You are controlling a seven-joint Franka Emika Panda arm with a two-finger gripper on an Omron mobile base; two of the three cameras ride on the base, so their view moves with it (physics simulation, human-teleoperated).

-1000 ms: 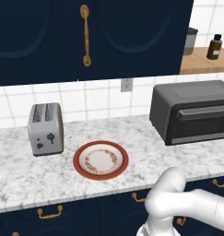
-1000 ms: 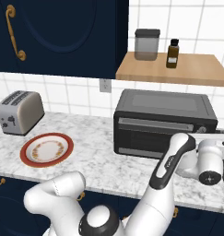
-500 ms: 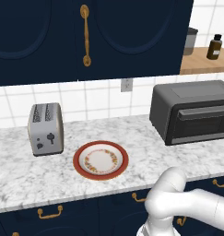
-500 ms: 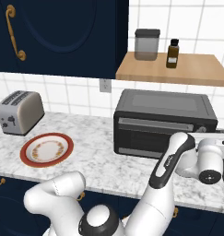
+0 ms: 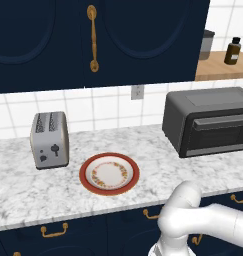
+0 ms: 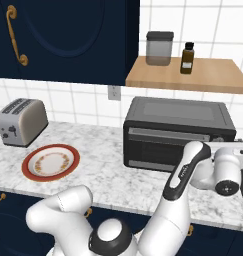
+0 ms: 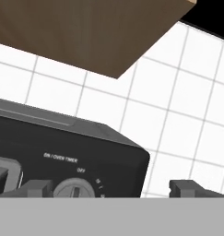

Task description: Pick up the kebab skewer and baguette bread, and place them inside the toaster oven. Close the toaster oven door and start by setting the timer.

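Gripper (image 7: 111, 188): jaws wide apart, grasping nothing (facing timer dial (image 7: 75, 189)).
Toaster oven door (image 6: 170, 146): shut.
Plate (image 5: 109, 173): on surface (image 5: 38, 185).

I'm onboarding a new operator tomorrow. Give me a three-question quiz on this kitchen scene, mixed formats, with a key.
1. True or false: the toaster oven door is shut.
2. What lies on the plate? A) skewer B) baguette C) nothing
3. Fill in: the gripper sits in front of the toaster oven's timer ____, jaws ____.

Key: 1 true; 2 C; 3 dial, open.
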